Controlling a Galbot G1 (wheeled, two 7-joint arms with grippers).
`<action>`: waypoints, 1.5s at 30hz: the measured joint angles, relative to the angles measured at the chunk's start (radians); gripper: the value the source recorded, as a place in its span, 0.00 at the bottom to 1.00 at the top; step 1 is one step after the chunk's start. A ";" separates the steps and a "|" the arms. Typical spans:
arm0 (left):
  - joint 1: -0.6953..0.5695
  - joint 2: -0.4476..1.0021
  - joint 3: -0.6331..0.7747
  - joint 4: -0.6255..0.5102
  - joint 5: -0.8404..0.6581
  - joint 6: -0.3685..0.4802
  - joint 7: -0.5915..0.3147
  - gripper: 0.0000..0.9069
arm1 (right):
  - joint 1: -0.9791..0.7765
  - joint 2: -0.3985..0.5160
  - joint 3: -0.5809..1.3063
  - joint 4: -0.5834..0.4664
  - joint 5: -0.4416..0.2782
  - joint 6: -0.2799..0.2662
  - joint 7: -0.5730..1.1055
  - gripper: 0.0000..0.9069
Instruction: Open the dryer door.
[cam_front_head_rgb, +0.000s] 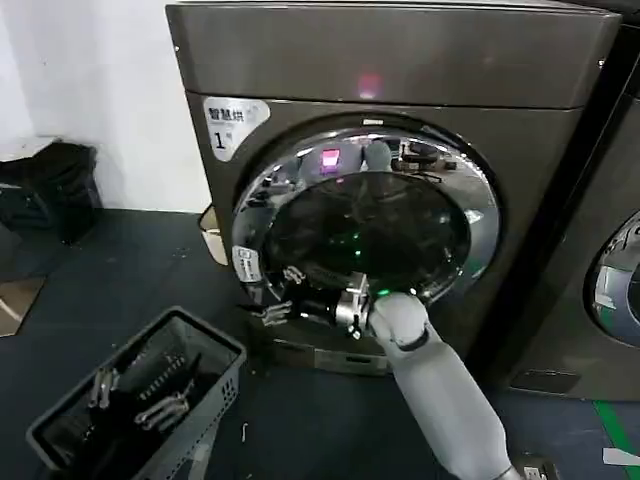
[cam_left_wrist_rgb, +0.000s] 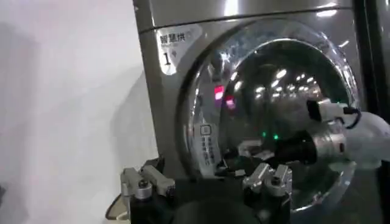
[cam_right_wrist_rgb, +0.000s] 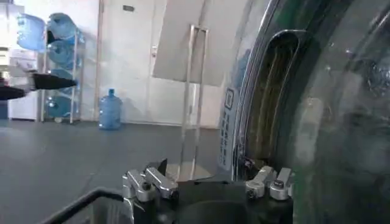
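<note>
The dryer (cam_front_head_rgb: 400, 60) is the dark bronze-grey machine with the white "1" sticker (cam_front_head_rgb: 232, 125), also seen as the dryer (cam_left_wrist_rgb: 183, 15) in the left wrist view. Its dryer door (cam_front_head_rgb: 475, 195), a chrome ring round dark glass, looks closed or nearly so. My right gripper (cam_front_head_rgb: 283, 295) reaches to the door's lower left rim and stands open, with nothing between its fingers. In the right wrist view the right gripper (cam_right_wrist_rgb: 208, 182) has one finger (cam_right_wrist_rgb: 268, 181) beside the dark handle recess (cam_right_wrist_rgb: 268, 103) in the dryer door (cam_right_wrist_rgb: 341, 122). My left gripper (cam_left_wrist_rgb: 207, 182) hangs open, well back from the dryer door (cam_left_wrist_rgb: 274, 79).
A second dark machine (cam_front_head_rgb: 600, 280) stands to the right. A grey basket (cam_front_head_rgb: 215, 350) sits on the dark floor at the front left. A black bag (cam_front_head_rgb: 50, 185) lies by the wall, and a small box (cam_front_head_rgb: 212, 235) sits at the dryer's left foot. Water bottles (cam_right_wrist_rgb: 109, 109) stand far off.
</note>
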 joint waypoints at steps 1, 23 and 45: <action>-0.013 0.012 -0.011 0.006 -0.009 0.018 0.002 1.00 | -0.007 -0.005 0.003 0.008 0.000 0.000 -0.006 1.00; -0.248 0.362 -0.018 0.251 -0.317 0.082 -0.093 1.00 | -0.196 -0.156 0.067 0.201 0.058 0.015 -0.225 1.00; -0.598 0.743 0.296 0.527 -0.625 0.008 -0.026 1.00 | -0.347 -0.246 0.204 0.299 0.084 0.067 -0.481 1.00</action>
